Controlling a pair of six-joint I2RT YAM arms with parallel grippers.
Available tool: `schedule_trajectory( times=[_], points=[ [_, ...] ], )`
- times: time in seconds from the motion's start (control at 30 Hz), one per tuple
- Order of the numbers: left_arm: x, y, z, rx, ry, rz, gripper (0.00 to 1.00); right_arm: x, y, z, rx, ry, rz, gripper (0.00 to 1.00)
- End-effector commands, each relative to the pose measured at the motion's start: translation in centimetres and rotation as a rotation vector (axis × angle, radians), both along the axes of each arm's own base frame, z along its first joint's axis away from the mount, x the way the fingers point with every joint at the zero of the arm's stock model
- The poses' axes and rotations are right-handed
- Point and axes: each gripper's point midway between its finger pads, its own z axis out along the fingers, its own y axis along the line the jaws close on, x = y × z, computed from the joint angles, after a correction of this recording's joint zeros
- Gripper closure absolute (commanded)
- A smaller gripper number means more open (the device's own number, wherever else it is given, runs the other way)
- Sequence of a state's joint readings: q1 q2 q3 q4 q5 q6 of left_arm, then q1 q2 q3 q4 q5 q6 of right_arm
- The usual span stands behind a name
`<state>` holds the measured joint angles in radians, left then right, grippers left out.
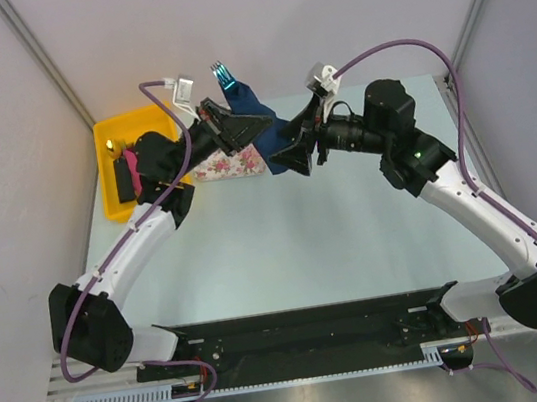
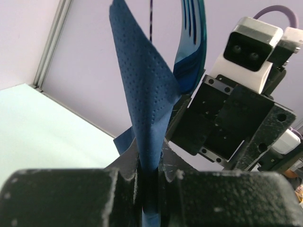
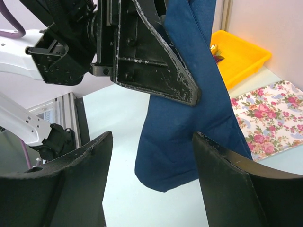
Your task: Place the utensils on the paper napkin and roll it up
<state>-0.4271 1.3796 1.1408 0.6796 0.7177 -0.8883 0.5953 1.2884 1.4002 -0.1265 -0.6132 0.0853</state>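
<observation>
— Pale green desk [image 1: 306, 246] fills our overhead view. Our left arm [image 1: 143, 242] and right arm [image 1: 476, 200] meet above its far side. What hangs between them?

— The paper napkin [image 2: 147, 94], a dark navy sheet held up clear of the desk. It droops loosely near the pink floral mat [image 1: 228, 165]. A yellow tray [image 1: 140, 117] sits at the far left.

— How do our jaws stand?

— The left jaws are closed tight on a fold of the napkin. The right jaws are spread wide and hold nothing. In their own camera, the napkin's lower edge hangs just beyond the gap between them.

— And the utensils [image 1: 221, 73]?

— We see one, a blue fork [image 2: 191, 33]. It stands tines up just behind the napkin, above the left jaws. We cannot tell whether those jaws pinch it or only the paper cradles it. The tan-orange utensil we cannot find.

— What could go wrong from here?

— We judge the paper thin and soft. If the right jaws close and pull against the left grip, it may tear. The fork may slide out of the loose fold and drop to the desk. A sheet hanging in the air may also crumple rather than roll evenly.
</observation>
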Motion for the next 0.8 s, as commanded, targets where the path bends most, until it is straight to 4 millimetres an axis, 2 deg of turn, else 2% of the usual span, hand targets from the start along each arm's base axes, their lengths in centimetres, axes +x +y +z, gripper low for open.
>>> schedule_trajectory(
  times=[0.0,0.2,0.47,0.57,0.77],
  points=[
    [-3.1,0.7,3.7,-0.074,-0.127,-0.053,1.0,0.0,0.2,0.7,0.009,-0.064,0.002,0.27],
    [-4.8,0.1,4.1,-0.083,-0.161,-0.124,1.0,0.0,0.1,0.7,0.009,-0.065,0.003,0.27],
    [-5.6,-0.3,3.9,-0.082,-0.165,-0.17,1.0,-0.5,0.4,1.1,0.024,-0.068,0.034,0.28],
    [-5.8,-0.3,4.1,-0.088,-0.17,-0.174,1.0,-1.3,0.7,1.0,0.029,-0.06,0.078,0.32],
    [-6.3,-0.5,4.7,-0.096,-0.194,-0.194,1.0,-2.9,1.3,0.9,0.05,-0.033,0.179,0.46]
  ],
)
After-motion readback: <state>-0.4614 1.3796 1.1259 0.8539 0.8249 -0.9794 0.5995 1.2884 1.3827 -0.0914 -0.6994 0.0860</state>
